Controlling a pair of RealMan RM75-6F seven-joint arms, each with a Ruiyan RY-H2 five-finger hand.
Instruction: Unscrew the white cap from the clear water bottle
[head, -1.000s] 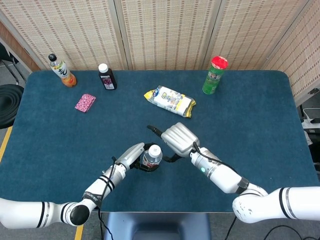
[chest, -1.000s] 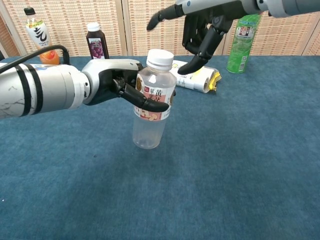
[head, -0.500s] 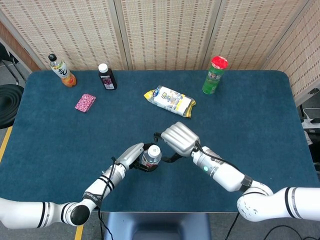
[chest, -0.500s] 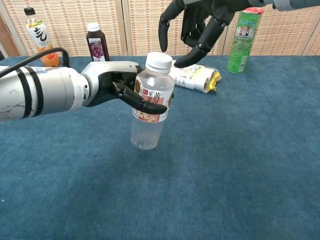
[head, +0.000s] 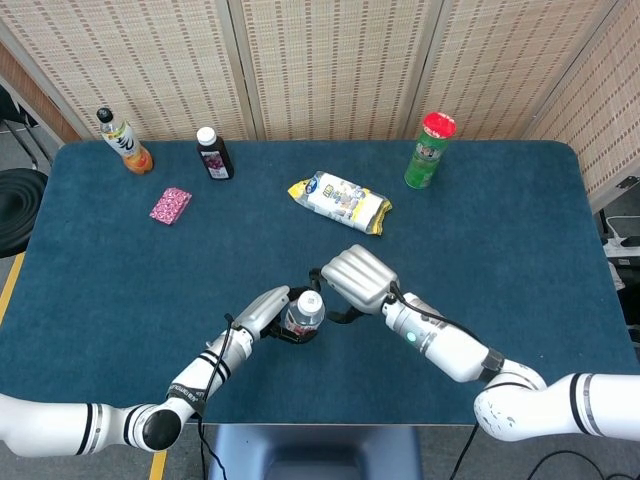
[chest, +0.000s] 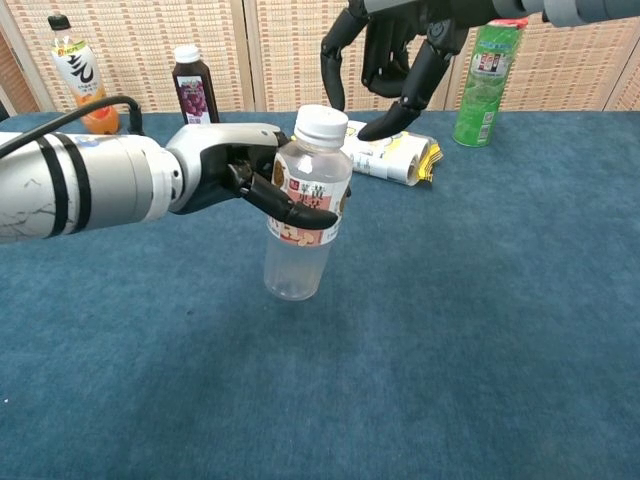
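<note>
The left hand reaches in from the left and wraps its dark fingers around the labelled middle of the clear water bottle, which is held upright above the blue counter. The white cap sits on the neck, just above that grip. To the right and higher, the right hand hangs over the bottle with its fingers spread and pointing down — empty, and apart from the cap. Behind it lie a snack packet and a green can — both well beyond the bottle.
</note>
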